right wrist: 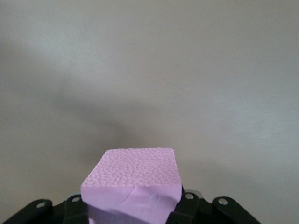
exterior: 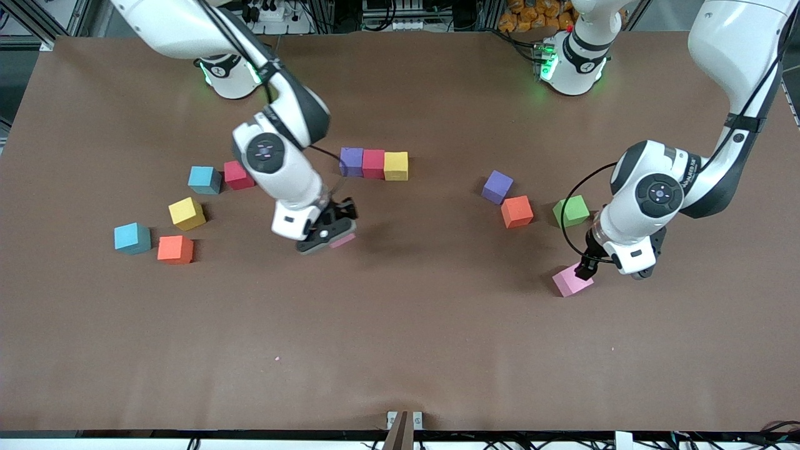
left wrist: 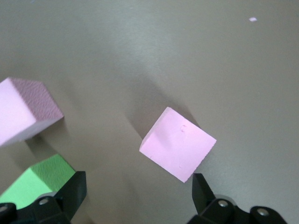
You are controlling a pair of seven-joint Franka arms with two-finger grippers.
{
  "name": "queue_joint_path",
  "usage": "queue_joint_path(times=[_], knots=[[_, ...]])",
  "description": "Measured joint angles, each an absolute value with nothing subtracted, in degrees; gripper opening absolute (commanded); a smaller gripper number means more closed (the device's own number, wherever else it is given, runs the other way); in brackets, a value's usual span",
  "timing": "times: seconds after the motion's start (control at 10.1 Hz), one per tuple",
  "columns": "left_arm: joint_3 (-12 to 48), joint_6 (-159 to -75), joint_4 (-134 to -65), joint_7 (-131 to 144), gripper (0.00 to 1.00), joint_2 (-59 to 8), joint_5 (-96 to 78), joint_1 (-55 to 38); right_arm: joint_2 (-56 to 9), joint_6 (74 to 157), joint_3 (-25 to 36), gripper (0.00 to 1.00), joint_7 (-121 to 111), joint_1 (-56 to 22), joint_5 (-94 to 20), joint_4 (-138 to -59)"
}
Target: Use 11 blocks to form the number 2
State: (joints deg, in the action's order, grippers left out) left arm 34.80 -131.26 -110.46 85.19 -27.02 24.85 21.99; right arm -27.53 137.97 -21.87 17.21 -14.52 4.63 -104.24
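Three blocks [exterior: 374, 164], purple, red, yellow, touch in a row mid-desk [exterior: 400, 350]; right tool [exterior: 329, 236] grips a pink cube [right wrist: 133, 184]; left tool [exterior: 587, 265], open, hovers over another pink cube [exterior: 571, 280]

A broad worktop [exterior: 437, 350] covered in plain matte brown fills almost the whole front view, evenly lit from above so that only soft shadows lie on it, with a tiny pale speck [exterior: 277, 359] on its surface toward the front camera. Along its upper edge stand aluminium frame rails [exterior: 59, 19], a white power strip [exterior: 275, 12] with dark cables, and a heap of orange-yellow items [exterior: 531, 15] close to the left arm's end. At the lower edge a small metal bracket [exterior: 404, 420] sits at the middle, above a dark strip with loose cables [exterior: 719, 440].
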Motion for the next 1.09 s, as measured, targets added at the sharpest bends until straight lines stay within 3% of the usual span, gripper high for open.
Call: queue_joint_path(times=[0.49,0.79,1.09], knots=[[34.98,-131.84,-102.75,66.01,1.00,-36.35,24.82,21.22,-30.99,136.40,-7.07,0.35,41.59,-36.18,4.66,-100.82],[34.81,-131.88,-101.54,56.99,1.00,-37.89,24.82,21.38,-32.87,135.05,-4.35,0.35,47.07,-42.64,4.66,-100.75],[34.19,-131.84,-101.54,52.85,1.00,-38.66,24.83,21.30,-35.90,135.23,-4.11,0.35,50.14,-44.14,4.66,-100.34]])
